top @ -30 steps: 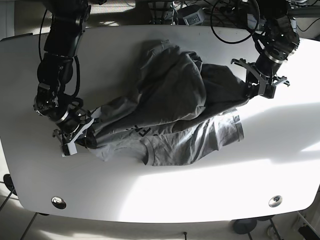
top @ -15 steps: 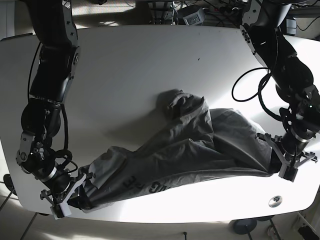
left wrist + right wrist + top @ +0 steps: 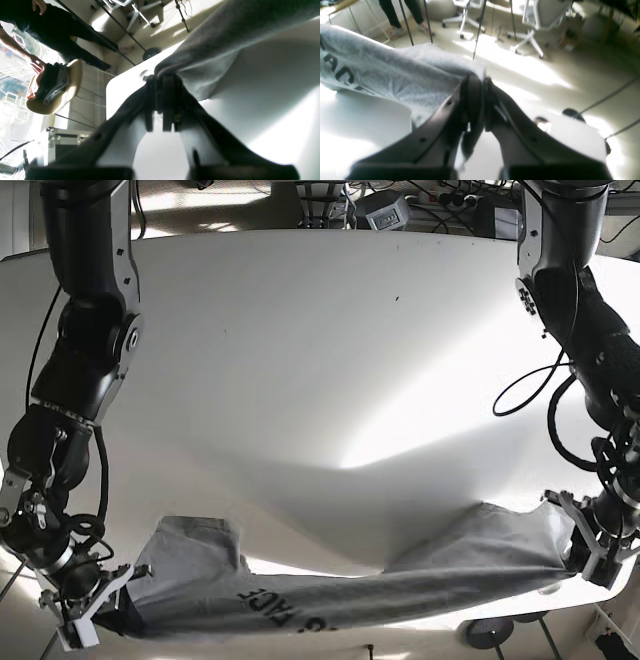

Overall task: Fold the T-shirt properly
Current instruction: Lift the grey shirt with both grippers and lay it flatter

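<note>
The grey T-shirt [image 3: 340, 590] with black lettering stretches as a long band along the table's front edge, partly hanging past it. My left gripper [image 3: 590, 552], at the right of the base view, is shut on the shirt's right end; the left wrist view shows its closed fingers [image 3: 163, 100] pinching grey cloth [image 3: 212, 50]. My right gripper [image 3: 85, 612], at the lower left of the base view, is shut on the shirt's other end. In the right wrist view its gripper [image 3: 476, 90] clamps the fabric [image 3: 395, 72] near the printed letters.
The white table [image 3: 320, 360] fills the view behind the shirt. Cables and equipment [image 3: 385, 205] sit past the far edge. A stand base [image 3: 487, 632] sits on the floor under the front right. Office chairs [image 3: 537, 15] and a person's legs [image 3: 395, 12] are beyond the table.
Both grippers have pulled the shirt from the table's middle toward the front edge. The cloth went from a bunched heap to a taut, stretched band.
</note>
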Motion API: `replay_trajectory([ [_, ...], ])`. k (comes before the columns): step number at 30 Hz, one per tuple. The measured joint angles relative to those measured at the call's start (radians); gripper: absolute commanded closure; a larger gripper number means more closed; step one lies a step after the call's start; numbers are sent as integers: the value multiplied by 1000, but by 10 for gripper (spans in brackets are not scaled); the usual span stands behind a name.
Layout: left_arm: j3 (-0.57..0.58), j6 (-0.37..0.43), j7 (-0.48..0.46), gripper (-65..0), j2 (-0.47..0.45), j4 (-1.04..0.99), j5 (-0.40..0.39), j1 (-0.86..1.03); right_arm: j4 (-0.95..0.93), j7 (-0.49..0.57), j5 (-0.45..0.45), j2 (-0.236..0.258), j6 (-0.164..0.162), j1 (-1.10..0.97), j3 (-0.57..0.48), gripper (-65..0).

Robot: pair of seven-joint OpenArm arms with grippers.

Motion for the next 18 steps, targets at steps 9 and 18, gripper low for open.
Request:
replay_trajectory([
  [9, -67, 1, -155, 0, 110, 74, 14, 645, 266, 70, -24, -114, -3, -756, 145, -19],
  [18, -94, 0, -260, 0, 111, 90, 6, 870, 270, 252, -14, -89, -4, -1073, 146, -21],
])
